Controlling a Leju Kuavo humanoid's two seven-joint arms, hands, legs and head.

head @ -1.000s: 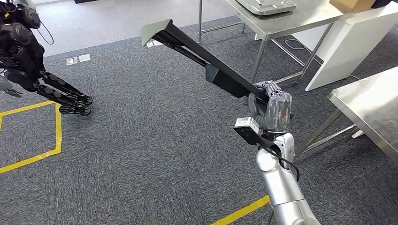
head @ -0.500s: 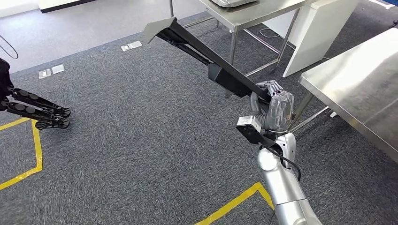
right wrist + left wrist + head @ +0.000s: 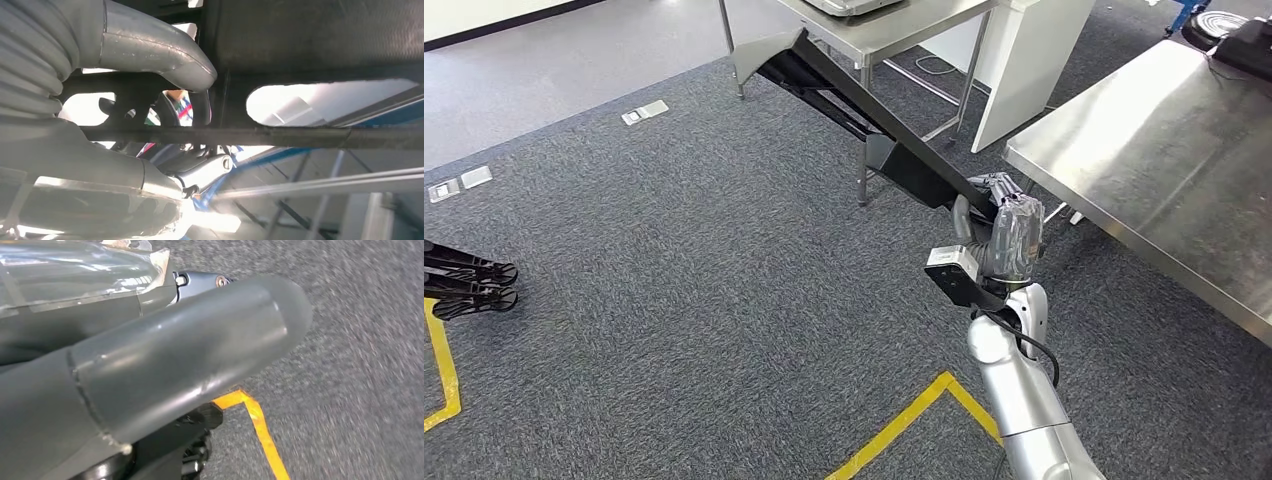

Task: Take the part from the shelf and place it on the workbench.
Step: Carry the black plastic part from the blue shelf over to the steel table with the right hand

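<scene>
Long black part, tilted up, held over carpet.

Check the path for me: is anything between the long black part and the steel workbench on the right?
Nothing visible blocks it. The right hand holds the long black part over carpet, and the workbench beside it shows a bare near surface. The part's far end overlaps another steel table in the head view.

A silver arm with a black cable ends in a grey hand under clear cover.
</scene>
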